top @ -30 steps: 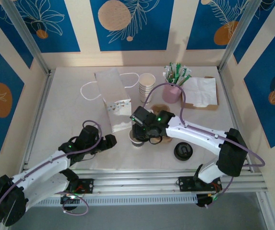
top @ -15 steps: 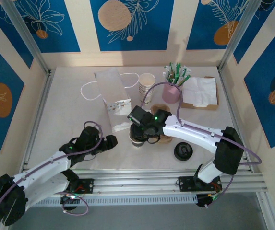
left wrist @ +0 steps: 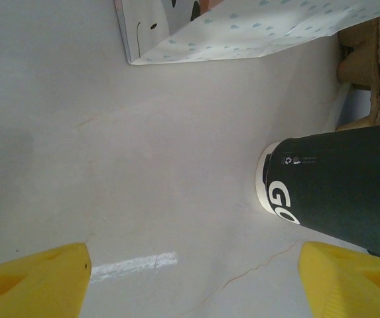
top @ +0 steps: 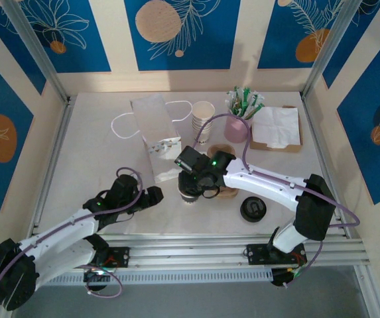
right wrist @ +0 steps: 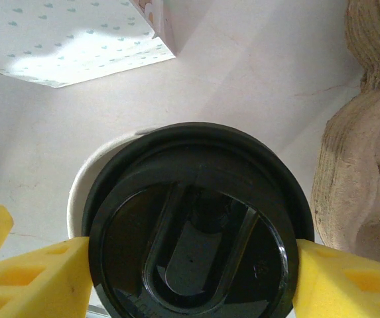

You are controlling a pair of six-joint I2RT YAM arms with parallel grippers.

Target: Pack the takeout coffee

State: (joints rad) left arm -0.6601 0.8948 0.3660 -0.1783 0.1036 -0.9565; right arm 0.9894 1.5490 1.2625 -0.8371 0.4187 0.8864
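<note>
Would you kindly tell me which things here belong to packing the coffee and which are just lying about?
For the job: takeout coffee, cardboard carrier, probably the paper bag.
Lying about: stack of lidless cups, loose black lid, pink pot of sticks, napkins.

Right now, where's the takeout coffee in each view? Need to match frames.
Top external: takeout coffee mid-table, just in front of the paper bag.
Left wrist: takeout coffee at the right edge, sideways in the picture; paper bag along the top.
Right wrist: takeout coffee bottom centre, lid facing the camera; paper bag top left.
Shared landmark: the dotted paper bag.
</note>
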